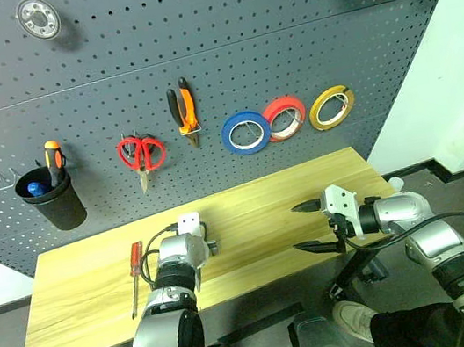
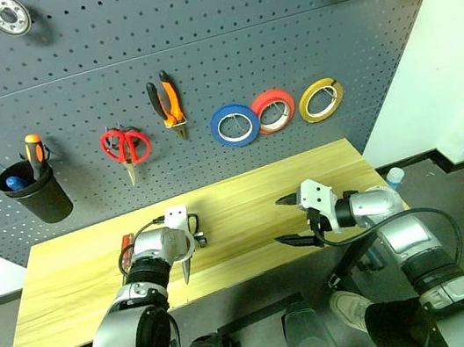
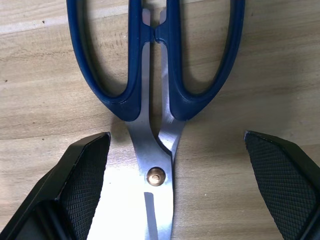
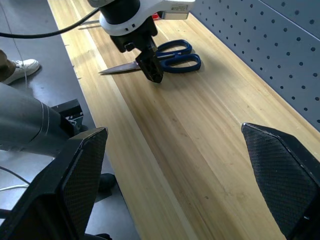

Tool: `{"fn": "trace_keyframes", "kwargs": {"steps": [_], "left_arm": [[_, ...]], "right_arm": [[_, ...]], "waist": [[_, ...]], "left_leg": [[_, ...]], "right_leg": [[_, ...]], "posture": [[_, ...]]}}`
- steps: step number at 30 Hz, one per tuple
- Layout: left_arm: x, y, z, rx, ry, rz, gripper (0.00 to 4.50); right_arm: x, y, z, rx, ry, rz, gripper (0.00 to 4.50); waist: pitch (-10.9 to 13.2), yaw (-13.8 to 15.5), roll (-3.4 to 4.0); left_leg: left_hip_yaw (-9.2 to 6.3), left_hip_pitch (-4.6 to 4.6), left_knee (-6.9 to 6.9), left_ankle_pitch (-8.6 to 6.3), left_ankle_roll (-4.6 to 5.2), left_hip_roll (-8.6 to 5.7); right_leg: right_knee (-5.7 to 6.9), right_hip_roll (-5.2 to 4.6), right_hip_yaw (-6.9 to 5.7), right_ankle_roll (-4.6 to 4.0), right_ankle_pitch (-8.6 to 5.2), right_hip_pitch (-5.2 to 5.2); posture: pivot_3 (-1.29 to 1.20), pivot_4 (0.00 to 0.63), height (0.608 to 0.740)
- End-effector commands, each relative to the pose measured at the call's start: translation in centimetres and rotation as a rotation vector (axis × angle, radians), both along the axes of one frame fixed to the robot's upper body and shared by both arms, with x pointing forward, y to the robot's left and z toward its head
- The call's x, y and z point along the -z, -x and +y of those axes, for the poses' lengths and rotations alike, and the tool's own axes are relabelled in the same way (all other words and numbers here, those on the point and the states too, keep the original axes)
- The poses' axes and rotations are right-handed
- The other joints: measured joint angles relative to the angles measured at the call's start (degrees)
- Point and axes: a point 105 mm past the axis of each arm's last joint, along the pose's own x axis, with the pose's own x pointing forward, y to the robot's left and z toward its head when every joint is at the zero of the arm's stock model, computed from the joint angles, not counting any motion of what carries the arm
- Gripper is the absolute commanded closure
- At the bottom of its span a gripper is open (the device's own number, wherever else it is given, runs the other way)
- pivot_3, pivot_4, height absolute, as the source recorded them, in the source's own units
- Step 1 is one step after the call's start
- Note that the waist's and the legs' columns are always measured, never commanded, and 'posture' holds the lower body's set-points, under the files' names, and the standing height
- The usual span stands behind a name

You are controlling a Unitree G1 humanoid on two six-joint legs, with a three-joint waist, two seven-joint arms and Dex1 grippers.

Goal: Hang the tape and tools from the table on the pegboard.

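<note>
Landmark: the bench [image 1: 248, 215], a light wooden top standing below the pegboard [image 1: 196, 64].
Left claw [image 4: 152, 67]: poised just above the bench near its middle, pointing steeply down, fingers spread wide and gripping nothing.
Dark-handled scissors [image 3: 155, 100]: flat on the bench right under the left claw; in the left wrist view the blades and pivot lie between the two open fingers [image 3: 82, 185], apart from both, with the blue-black handle loops farther out.
Right claw [image 1: 312, 227]: over the right part of the bench, turned sideways toward its middle, fingers wide apart and empty.
Red-handled screwdriver [image 1: 136, 279]: lying on the left part of the bench, beside the left arm.
Pliers [image 1: 184, 110]: orange and black handles, hanging on the pegboard above the middle of the bench.
Yellow-tan tape roll [image 1: 332, 107]: hanging on the pegboard above the right part of the bench, the rightmost of three rolls.
Red roll [image 1: 285, 117]: on the pegboard beside the yellow roll, overlapping the blue roll [image 1: 246, 132].
Red-handled scissors [image 1: 142, 156]: hanging on the pegboard above the bench's left half, blades down.
Black cup [image 1: 51, 199]: on the pegboard above the bench's left end, holding an orange-handled screwdriver [image 1: 54, 160].
</note>
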Motion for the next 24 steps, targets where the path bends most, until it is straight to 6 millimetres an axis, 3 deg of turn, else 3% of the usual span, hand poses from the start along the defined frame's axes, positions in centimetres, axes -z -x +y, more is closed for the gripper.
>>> {"fn": "trace_keyframes", "kwargs": {"steps": [1,9,11,18,24], "left_arm": [[-0.3,-0.3,0.5,-0.016,-0.024,-0.004,0.57],[-0.2,-0.1,0.7,-0.051,-0.007,0.006,3.16],[-0.2,-0.1,0.8,-0.054,-0.007,0.003,3.59],[-0.3,-0.1,1.2,-0.046,-0.009,0.002,3.59],[-4.2,-0.7,2.0,0.009,0.094,-0.233,3.59]], "right_arm": [[-1.3,-0.8,-0.4,0.016,-0.006,-0.059,0.0],[-1.3,-0.9,-0.4,0.019,-0.007,-0.064,0.0],[-1.4,-0.9,-0.3,0.014,-0.011,-0.065,0.0],[-1.6,-1.1,-0.2,0.009,-0.015,-0.073,0.0],[-2.5,-1.7,-0.1,0.022,-0.039,-0.124,0.0]], "waist": [[-0.1,0.0,-0.01],[-0.2,0.0,0.0],[-0.2,0.0,0.0],[-0.2,0.0,0.0],[-0.2,0.0,0.0]], "left_leg": [[0.0,0.0,0.0,0.0,0.0,0.0],[0.0,0.02,0.01,0.0,0.0,0.0],[0.0,0.02,0.01,0.0,0.0,0.0],[0.0,0.02,0.01,0.0,0.0,0.0],[-0.01,-0.01,0.0,-0.01,-0.04,0.01]], "right_leg": [[0.0,0.0,0.0,0.0,0.0,0.01],[0.0,0.0,0.0,0.04,0.02,0.02],[0.0,0.0,0.0,0.04,0.02,0.02],[0.0,0.0,0.0,0.06,0.03,0.03],[0.02,0.0,0.02,0.05,0.04,-0.02]], "posture": [[-0.19,0.0,0.739],[-0.19,0.0,0.739],[-0.18,0.0,0.739],[-0.18,0.0,0.739],[-0.17,0.0,0.739]]}}
